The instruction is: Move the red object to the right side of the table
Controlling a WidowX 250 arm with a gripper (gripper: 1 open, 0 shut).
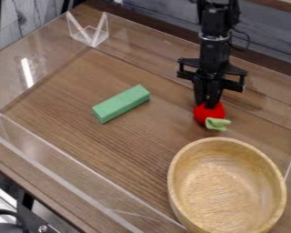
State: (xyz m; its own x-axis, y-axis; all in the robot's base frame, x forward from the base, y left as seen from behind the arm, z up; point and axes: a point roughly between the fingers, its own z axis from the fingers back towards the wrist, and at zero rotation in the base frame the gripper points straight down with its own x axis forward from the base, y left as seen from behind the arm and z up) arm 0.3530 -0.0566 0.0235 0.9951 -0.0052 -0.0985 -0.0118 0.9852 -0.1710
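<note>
Fruit first: the red object [210, 112] sits on the counter [75, 155], toward the right and a bit past the middle, with its pale green leafy end [218, 124] pointing toward the near right. The gripper [207, 101] comes almost straight down onto the top of it, black fingers drawn tight together and clenched on the fruit's upper part. Whether the fruit rests on the wood or is lifted a hair off it, I cannot tell from where I stand.

Above the fingers a black crossbar sticks out to both sides, and the dark arm [214, 27] rises from there up out of sight.

Left of the fruit, well apart from it, a green block [121, 103] lies flat on the wood, turned at a slant. Nearer to me, in the right front corner, stands a round wooden bowl [227, 189]; its far rim comes near the fruit but does not touch it.

Clear walls [26, 68] run low around the counter, and at the far left corner a small clear piece [88, 30] stands up in a V shape.
</note>
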